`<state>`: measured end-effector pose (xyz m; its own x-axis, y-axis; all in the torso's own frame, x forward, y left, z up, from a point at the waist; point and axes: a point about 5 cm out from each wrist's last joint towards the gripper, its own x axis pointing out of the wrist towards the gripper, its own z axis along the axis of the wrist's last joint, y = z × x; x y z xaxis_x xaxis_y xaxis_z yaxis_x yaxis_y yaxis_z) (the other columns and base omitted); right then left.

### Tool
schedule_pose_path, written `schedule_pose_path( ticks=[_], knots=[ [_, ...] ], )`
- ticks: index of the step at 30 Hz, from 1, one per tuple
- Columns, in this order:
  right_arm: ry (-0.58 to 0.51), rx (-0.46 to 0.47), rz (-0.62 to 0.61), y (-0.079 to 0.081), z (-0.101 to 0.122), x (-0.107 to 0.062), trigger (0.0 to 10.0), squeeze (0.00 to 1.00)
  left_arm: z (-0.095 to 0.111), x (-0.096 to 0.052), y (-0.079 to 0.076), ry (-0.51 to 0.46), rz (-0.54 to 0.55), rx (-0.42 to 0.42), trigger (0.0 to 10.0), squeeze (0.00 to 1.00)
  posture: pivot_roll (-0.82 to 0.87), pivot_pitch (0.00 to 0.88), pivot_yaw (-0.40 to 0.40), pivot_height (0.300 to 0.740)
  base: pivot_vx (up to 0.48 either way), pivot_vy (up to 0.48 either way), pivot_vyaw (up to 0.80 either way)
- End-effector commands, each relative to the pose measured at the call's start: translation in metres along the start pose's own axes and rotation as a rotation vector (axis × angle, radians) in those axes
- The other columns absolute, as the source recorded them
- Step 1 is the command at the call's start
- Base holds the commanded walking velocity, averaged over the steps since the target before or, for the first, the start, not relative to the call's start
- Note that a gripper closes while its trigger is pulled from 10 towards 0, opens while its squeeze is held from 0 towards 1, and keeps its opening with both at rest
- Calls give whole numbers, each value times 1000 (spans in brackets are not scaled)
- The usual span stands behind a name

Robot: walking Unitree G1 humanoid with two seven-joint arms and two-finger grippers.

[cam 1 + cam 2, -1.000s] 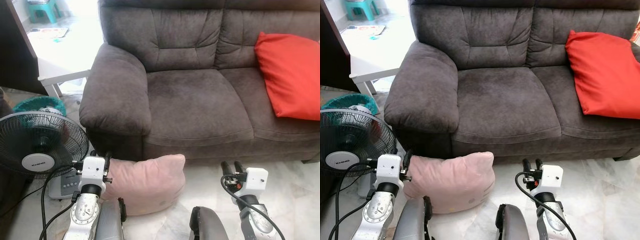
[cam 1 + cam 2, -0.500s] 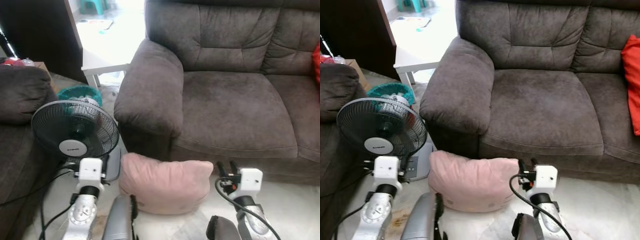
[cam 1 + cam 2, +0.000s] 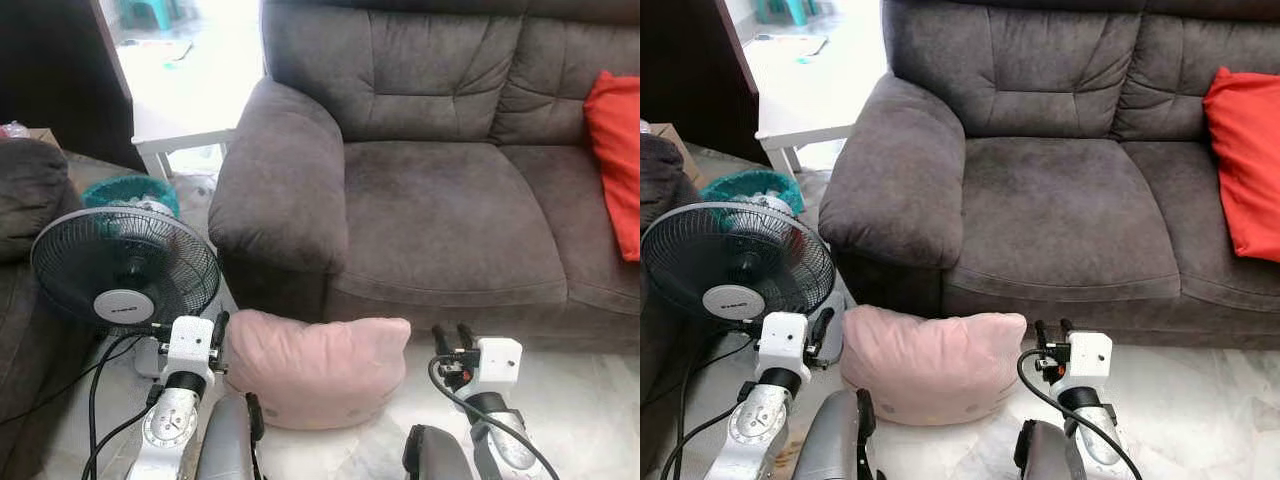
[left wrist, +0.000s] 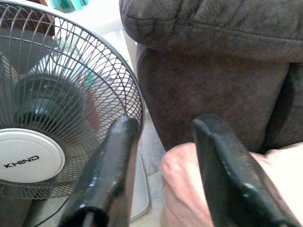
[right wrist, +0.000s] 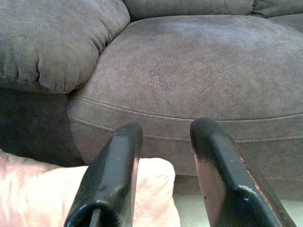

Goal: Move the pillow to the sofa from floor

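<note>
— Where's the pink pillow [image 3: 315, 367]?
— On the floor, against the front of the brown sofa [image 3: 440, 200], beside the fan [image 3: 122, 272].
— And the grippers?
— Left gripper [image 3: 217, 325] at the pillow's left edge, right gripper [image 3: 452, 333] just off its right corner. Both spread, grasping nothing.

A pale marble floor [image 3: 590, 400] carries the pink pillow [image 3: 315, 368], fan [image 3: 122, 268] and sofa [image 3: 440, 190].

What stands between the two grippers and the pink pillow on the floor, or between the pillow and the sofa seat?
Nothing visible. The pink pillow lies between the left gripper and right gripper, both open beside its ends. The sofa seat just behind it is bare.
</note>
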<state>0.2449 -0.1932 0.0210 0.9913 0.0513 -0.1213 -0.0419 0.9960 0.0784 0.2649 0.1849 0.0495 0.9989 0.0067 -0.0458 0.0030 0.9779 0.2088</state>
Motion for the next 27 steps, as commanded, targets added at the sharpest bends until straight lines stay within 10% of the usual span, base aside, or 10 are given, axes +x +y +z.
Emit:
schedule_pose_path(
  ticks=[1, 15, 16, 27],
  knots=[
    [10, 9, -1, 0, -1, 1, 10000, 0, -2, 1, -2, 16, -15, 4, 10000, 1000, 57, 46, -36, 540, 0, 0, 0],
    [13, 9, 3, -2, -1, 1, 10000, 0, 2, -1, -10, -3, -54, -37, 10000, 1000, 56, 49, -41, 540, 0, 0, 0],
    [14, 8, 4, -2, -2, 0, 10000, 0, 2, -1, -10, -3, -53, -36, 10000, 0, 56, 49, -42, 540, 0, 0, 0],
    [1, -25, 14, -3, -1, 1, 10000, 0, 2, -2, -7, 2, -41, -71, 10000, 0, 56, 52, -42, 540, 116, 0, 291]
  ],
)
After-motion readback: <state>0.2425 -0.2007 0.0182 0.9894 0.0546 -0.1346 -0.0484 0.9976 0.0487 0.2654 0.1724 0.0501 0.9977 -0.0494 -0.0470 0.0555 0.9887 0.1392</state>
